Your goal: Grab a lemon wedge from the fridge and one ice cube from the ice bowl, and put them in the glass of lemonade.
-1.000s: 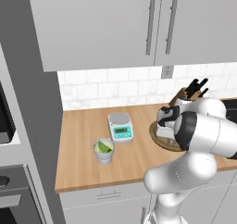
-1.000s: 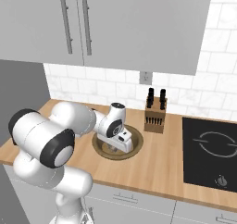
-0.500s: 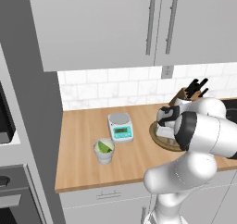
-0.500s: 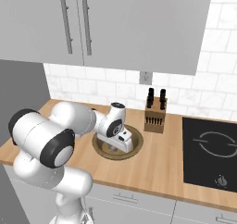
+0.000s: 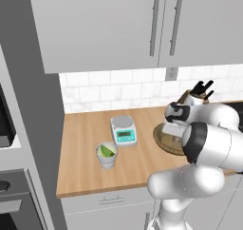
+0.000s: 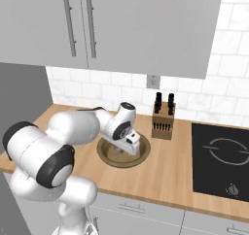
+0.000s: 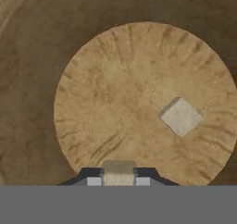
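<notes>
Gripper: low in ice bowl, clenched on ice cube; 2nd cube loose at right. Lemon wedge: already in glass of lemonade, left of scale. Remaining: carry cube to glass, drop in.

A brownish, matte tone with fine radial streaks is being shown by the ice bowl, and a pale beige by the ice cube in it. Yellow-green is being shown inside the whitish glass of lemonade. White and teal are being shown by the kitchen scale, warm wood grain by the counter.
</notes>
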Controlling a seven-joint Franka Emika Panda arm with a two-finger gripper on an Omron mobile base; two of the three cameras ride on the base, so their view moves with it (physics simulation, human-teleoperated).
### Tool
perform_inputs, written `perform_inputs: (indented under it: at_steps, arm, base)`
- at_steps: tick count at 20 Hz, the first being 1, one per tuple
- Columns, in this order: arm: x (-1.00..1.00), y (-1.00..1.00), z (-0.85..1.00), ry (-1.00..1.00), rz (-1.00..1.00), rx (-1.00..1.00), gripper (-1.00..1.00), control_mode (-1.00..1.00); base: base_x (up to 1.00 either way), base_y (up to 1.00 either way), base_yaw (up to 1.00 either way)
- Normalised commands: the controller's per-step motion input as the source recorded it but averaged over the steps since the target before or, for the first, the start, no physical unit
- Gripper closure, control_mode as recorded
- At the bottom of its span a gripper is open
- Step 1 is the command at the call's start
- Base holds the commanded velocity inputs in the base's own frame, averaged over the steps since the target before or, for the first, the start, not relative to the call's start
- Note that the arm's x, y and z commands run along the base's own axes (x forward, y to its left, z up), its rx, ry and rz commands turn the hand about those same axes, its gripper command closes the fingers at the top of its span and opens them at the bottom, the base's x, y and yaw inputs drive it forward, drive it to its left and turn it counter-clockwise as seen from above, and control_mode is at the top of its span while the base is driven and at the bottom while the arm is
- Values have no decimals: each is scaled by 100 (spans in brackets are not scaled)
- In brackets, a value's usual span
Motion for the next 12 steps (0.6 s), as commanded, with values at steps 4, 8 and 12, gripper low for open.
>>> perform_inputs:
  at_steps: [4, 8, 12]
  arm:
    - [0, 0, 38, -13, 0, 10, 100, -100]
    - [0, 4, 31, -16, 0, 5, 100, -100]
    - [-4, 35, 40, -20, 0, 5, 100, -100]
  base:
    - [0, 0, 0]
    - [0, 0, 0]
    - [0, 0, 0]
